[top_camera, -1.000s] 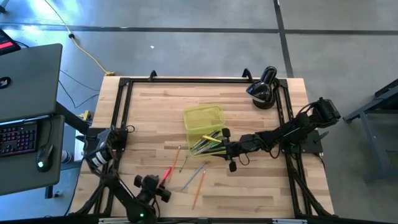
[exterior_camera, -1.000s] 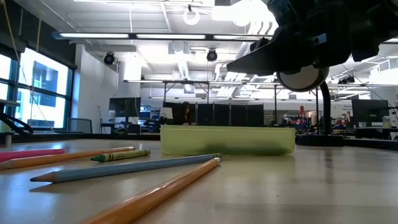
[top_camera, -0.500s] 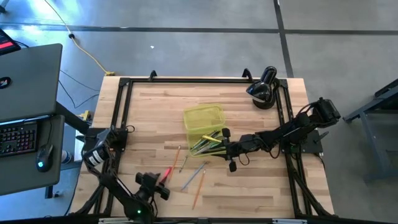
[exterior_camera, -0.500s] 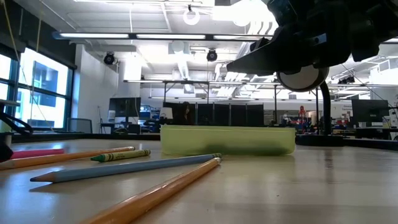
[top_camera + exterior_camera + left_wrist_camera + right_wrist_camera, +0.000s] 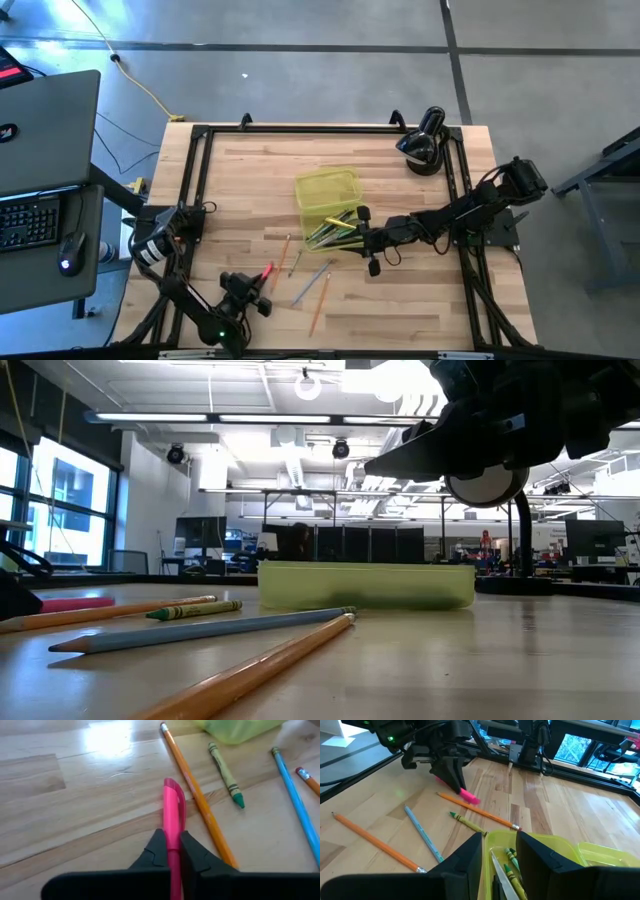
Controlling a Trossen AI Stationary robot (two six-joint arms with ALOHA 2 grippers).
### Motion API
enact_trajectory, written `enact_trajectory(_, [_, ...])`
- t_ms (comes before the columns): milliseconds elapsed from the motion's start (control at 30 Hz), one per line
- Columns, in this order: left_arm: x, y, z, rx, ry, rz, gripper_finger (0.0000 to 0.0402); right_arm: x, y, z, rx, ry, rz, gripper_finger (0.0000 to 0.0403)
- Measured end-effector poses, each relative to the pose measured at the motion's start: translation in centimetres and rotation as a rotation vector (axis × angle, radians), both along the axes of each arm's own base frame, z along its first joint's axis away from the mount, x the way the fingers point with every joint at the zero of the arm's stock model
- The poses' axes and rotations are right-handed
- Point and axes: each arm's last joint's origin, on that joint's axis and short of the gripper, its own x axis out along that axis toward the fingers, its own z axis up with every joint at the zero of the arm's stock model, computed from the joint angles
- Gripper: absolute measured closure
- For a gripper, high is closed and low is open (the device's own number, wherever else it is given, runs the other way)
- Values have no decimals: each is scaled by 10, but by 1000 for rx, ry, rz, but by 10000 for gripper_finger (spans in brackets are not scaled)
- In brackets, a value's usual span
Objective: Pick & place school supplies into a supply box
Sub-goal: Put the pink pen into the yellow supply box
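A pale wooden desk (image 5: 400,300) stands on grey concrete, with a bright open workshop behind. Near the front edge, the left gripper (image 5: 171,851) pinches a pink pen (image 5: 173,820), whose long axis points toward the box (image 5: 327,195) at mid-desk. The right gripper (image 5: 501,851) hangs open over the box's front end.

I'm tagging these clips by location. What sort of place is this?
Probably a robotics lab or open workshop. The wooden table stands on a bare concrete floor, a laptop sits on a stand beside it, and the low view shows a big hall with exposed ceiling ducts and rows of workstations.
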Motion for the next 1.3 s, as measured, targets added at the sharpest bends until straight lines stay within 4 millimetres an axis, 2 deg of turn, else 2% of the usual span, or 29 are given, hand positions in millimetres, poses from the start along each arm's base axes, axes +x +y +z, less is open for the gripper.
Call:
enact_trajectory(133, [2,-1,2,8,-22,13,366,0,0,0,0,0,0,304])
enact_trajectory(300, [9,-5,18,67,-7,38,352,0,0,0,0,0,0,304])
enact_trajectory(533, [31,4,64,230,-6,40,366,0,0,0,0,0,0,304])
enact_trajectory(667, [51,20,92,311,-92,-2,366,0,0,0,0,1,0,304])
enact_trajectory(733, [63,32,100,345,-83,-4,365,0,0,0,0,1,0,304])
enact_trajectory(833, [84,48,105,356,-40,3,366,0,0,0,0,1,0,304])
enact_trajectory(1067, [134,82,104,259,111,-14,366,0,0,0,0,0,0,304])
enact_trajectory(1300, [168,99,103,192,175,-134,360,0,0,0,0,1,0,304])
